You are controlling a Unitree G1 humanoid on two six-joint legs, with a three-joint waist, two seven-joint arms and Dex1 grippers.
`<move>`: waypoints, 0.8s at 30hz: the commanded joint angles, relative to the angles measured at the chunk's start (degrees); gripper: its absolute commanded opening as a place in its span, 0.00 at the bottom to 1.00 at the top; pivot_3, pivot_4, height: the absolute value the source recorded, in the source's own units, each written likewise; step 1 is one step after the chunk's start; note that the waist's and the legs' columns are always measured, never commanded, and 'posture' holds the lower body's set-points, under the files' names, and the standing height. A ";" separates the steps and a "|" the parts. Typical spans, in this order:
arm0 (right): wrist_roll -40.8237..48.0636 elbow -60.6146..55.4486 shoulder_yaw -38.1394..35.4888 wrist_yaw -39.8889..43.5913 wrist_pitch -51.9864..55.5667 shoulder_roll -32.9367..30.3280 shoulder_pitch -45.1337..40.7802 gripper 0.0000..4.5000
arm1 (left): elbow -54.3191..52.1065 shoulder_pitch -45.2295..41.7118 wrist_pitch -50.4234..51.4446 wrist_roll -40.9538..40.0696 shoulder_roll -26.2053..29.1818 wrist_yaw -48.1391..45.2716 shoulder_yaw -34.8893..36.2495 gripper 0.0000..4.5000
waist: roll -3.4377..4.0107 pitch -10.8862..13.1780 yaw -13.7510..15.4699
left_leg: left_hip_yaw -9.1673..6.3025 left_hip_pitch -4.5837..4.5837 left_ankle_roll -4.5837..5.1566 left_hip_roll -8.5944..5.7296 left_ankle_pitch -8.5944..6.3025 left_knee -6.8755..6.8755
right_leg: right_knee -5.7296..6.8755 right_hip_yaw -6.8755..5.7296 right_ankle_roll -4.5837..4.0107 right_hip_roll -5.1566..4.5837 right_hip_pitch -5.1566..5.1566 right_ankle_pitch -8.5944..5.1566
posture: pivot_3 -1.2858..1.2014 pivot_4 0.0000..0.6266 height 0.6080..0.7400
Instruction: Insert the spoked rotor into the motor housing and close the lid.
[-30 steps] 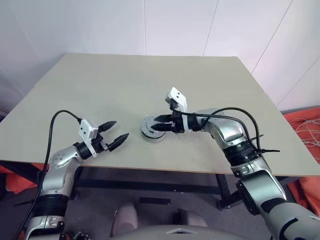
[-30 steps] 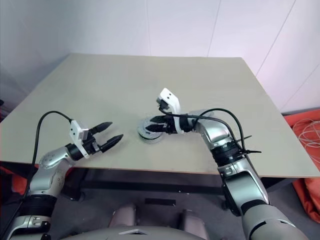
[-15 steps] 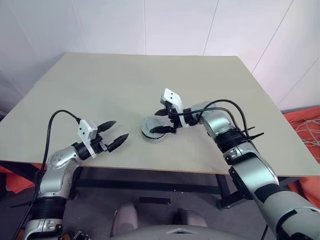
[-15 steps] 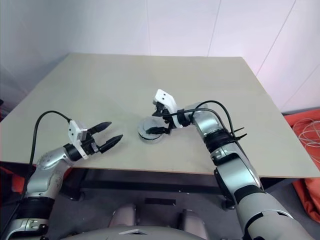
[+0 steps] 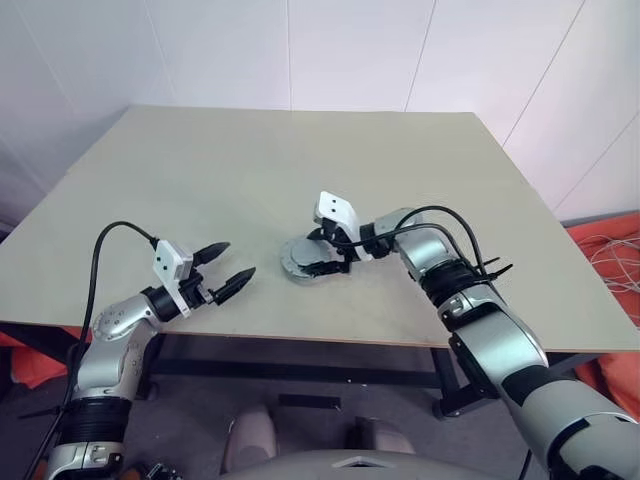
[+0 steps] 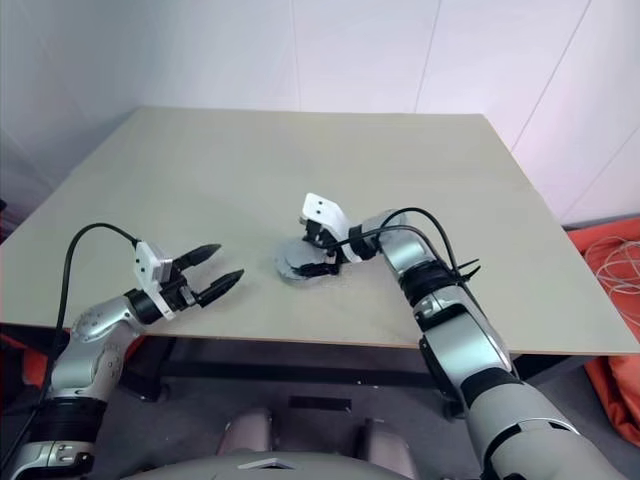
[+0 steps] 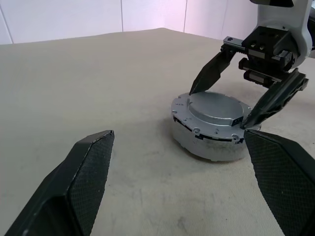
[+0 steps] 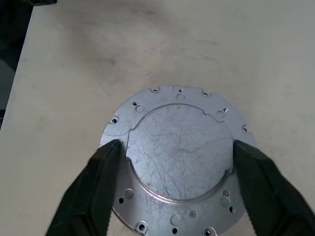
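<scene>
On the beige rectangular table (image 5: 200,180), the round silver-grey metal motor housing (image 7: 209,135) sits with its flat scratched grey-silver lid (image 8: 179,147) on top, the raised centre plate of the lid facing up and small screw holes ringing its rim. In the head views the stack lies a little toward 6 o'clock from the table's middle.

The right gripper (image 7: 243,105) hangs directly over the lid, pointing down at a slant. Its 2 black fingers (image 8: 91,189) are spread apart, 1 at each side of the raised centre plate, straddling it across its width. The tips come down close to the lid's rim; whether they touch the metal cannot be told. Nothing is clasped between them.

The left gripper (image 5: 227,266) is at about 9 o'clock from the housing, well apart from it, near the table's front edge. It points level toward the stack, its 2 fingers (image 7: 74,196) spread wide and holding nothing. From its wrist view, the housing stands between those 2 fingers, farther along the table.
</scene>
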 commanded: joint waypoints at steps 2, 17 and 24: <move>0.04 0.20 -0.88 1.15 -0.32 0.21 -1.15 0.69 | -1.86 -1.35 -0.30 -0.80 0.60 0.14 0.55 1.00 | 0.00 0.00 0.01 | 0.00 0.00 0.00 0.00 0.00 0.00 | 0.00 0.00 0.00 0.00 0.00 0.00 | 0.52 0.00 1.00; -0.05 -0.64 -1.87 3.26 0.98 0.13 -2.11 0.69 | -2.04 -1.18 -0.23 -0.87 0.35 0.24 0.44 1.00 | 0.00 0.00 -0.02 | 0.00 -0.03 0.05 0.01 -0.03 0.00 | -0.01 0.00 -0.01 0.01 -0.03 0.00 | 0.52 0.00 1.00; -0.83 0.43 -2.06 1.71 1.29 0.33 -2.06 0.69 | -2.26 -0.95 -0.16 -0.91 0.28 0.26 0.35 1.00 | 0.00 0.00 -0.01 | 0.01 -0.02 0.05 0.01 -0.03 0.00 | -0.01 0.00 -0.01 0.01 -0.02 0.00 | 0.52 0.00 1.00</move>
